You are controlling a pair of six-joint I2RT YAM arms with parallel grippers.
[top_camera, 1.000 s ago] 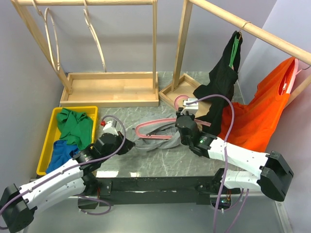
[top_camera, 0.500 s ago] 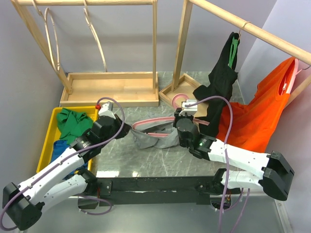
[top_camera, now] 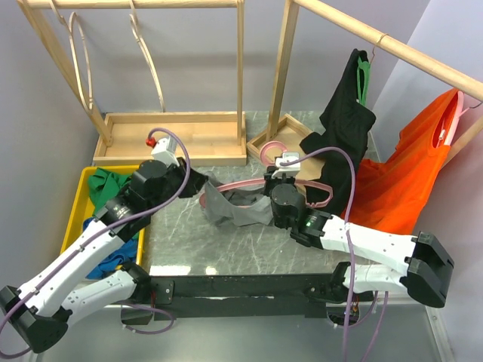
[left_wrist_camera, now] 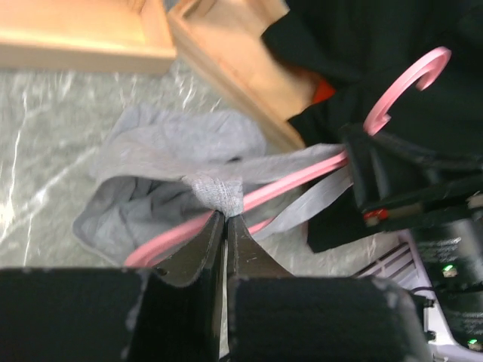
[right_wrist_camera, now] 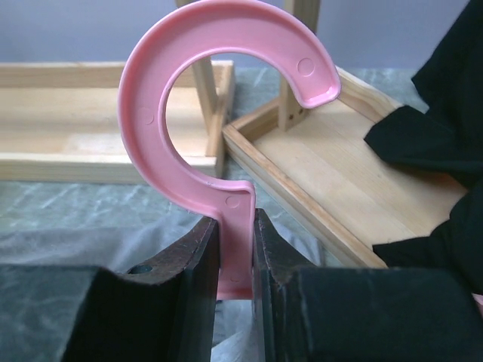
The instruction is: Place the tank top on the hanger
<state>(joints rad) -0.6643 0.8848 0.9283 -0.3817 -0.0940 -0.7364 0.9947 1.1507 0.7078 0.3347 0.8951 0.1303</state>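
You can see the right end of the hanger (top_camera: 241, 185): it reaches past the right arm (top_camera: 362, 241) in front of the black garment (top_camera: 343, 124), and grey cloth hides part of its frame. The orange garment (top_camera: 396, 185) hangs just right of them. The tank top (left_wrist_camera: 177, 170), crumpled and grey, is bunched over the hanger's left half at mid-table. Your left gripper (left_wrist_camera: 225, 217) pinches a wad of its fabric at the pink bar. Your right gripper (right_wrist_camera: 235, 234) clamps the hanger's neck below the hook.
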